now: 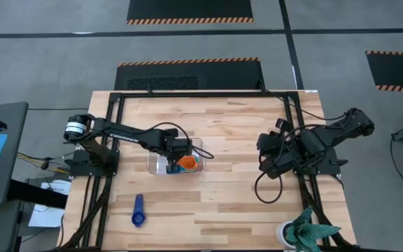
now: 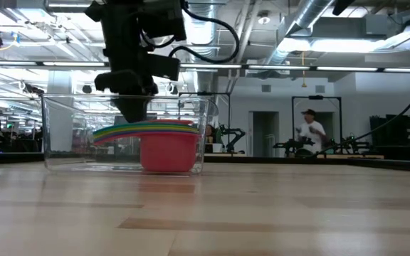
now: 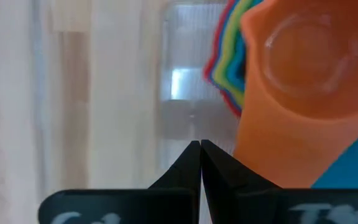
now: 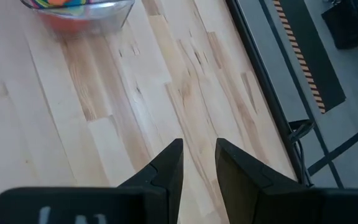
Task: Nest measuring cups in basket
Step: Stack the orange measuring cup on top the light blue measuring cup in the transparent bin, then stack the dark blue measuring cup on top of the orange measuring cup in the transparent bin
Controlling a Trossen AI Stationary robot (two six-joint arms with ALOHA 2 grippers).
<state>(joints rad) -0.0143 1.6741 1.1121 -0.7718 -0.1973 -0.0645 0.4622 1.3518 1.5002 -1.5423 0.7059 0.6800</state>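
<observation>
We see the left pincer (image 1: 175, 155) inside the clear basket (image 1: 154, 166), its fingers pressed together and holding nothing, just beside the nested cups (image 1: 189, 163) with the orange one on top. 1 dark blue cup (image 1: 138, 211) lies on the worktop (image 1: 243, 196), nearer the front edge than the basket and on the left arm's side, its handle pointing back toward the basket. We judge the left arm nearer. The right pincer (image 4: 199, 163) waits slightly open and empty, well apart.

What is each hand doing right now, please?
Left hand: closed, empty, over the basket.
Right hand: open, empty.
</observation>
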